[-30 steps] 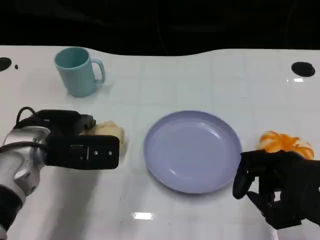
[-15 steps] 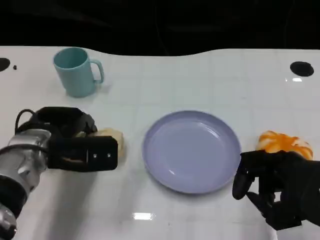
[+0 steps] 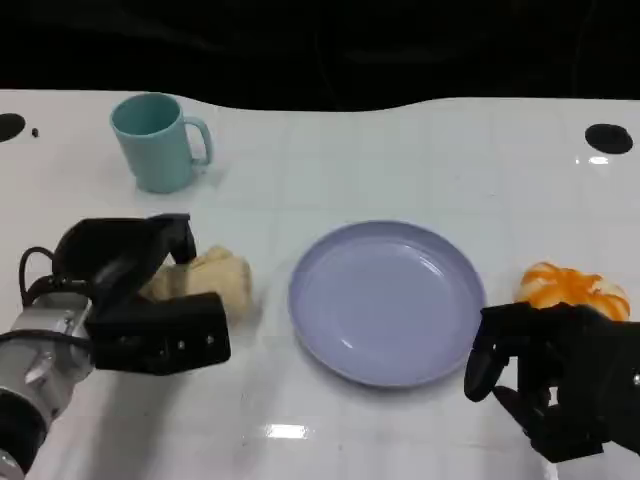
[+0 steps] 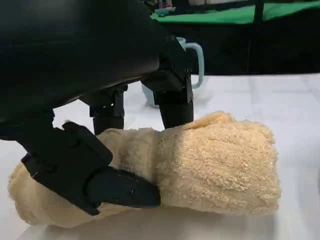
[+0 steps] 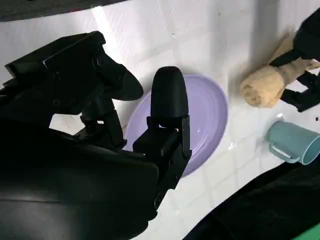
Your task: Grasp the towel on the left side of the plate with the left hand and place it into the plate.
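Note:
A rolled tan towel (image 3: 205, 281) lies on the white table just left of the lilac plate (image 3: 385, 300). My left hand (image 3: 128, 291) wraps around the towel's left part. In the left wrist view its fingers (image 4: 175, 97) press the towel (image 4: 220, 160) from the far side and the thumb (image 4: 107, 182) pushes into its near side, so the hand (image 4: 90, 60) grips it. The towel's underside still looks to be on the table. The plate has nothing on it. My right hand (image 3: 555, 385) hovers right of the plate with its fingers curled in, holding nothing.
A teal mug (image 3: 155, 140) stands at the back left, behind the towel. An orange object (image 3: 570, 285) lies right of the plate, just beyond my right hand. The right wrist view takes in the plate (image 5: 210, 115), towel (image 5: 265, 82) and mug (image 5: 292, 142).
My left hand has drawn back a little and closed its fingers round the towel, and more of the towel now shows. The right hand has not moved.

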### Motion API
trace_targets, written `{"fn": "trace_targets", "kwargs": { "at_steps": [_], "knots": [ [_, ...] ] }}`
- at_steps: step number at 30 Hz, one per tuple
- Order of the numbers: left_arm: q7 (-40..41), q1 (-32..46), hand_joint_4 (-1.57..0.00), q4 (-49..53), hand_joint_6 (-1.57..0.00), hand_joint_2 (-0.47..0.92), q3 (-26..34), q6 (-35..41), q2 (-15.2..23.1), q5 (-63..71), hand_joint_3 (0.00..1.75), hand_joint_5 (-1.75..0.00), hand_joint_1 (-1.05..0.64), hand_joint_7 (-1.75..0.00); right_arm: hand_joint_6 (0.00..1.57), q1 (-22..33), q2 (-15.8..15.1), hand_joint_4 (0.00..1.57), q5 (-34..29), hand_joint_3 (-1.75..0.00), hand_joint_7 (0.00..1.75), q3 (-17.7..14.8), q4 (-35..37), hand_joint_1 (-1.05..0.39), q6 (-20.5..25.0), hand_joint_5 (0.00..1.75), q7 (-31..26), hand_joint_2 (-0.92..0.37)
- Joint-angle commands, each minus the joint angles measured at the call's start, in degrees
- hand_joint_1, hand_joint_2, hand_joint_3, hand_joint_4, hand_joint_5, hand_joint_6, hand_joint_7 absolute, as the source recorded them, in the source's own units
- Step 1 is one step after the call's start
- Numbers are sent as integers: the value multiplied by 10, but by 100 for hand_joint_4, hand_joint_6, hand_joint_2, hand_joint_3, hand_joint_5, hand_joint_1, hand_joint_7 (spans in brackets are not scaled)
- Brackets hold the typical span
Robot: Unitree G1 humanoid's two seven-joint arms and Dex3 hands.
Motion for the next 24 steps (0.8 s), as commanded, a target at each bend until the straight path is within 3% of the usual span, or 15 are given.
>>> {"fn": "trace_targets", "kwargs": {
  "at_steps": [1,12,15,24],
  "knots": [
    [-27,18,-87,-80,-64,53,27,35,0,-23,105,-175,-18,-175,70,-4,-8,72,-2,-108,141,1,-5,-1,6,174,1,-56],
    [-112,55,-85,-300,-58,50,39,111,-29,-30,99,-175,-21,-175,70,-5,-10,72,-3,-107,140,3,-1,-1,-2,174,1,-57],
    [-136,54,-85,-340,-58,56,32,130,-45,-22,83,-175,-19,-175,70,-5,-9,72,0,-108,141,2,0,-1,-2,174,2,-57],
    [-145,38,-90,-356,-60,45,-9,135,-105,11,105,-175,-18,-175,69,-6,-10,71,-4,-107,141,7,-6,-1,6,174,1,-57]
  ]
}}
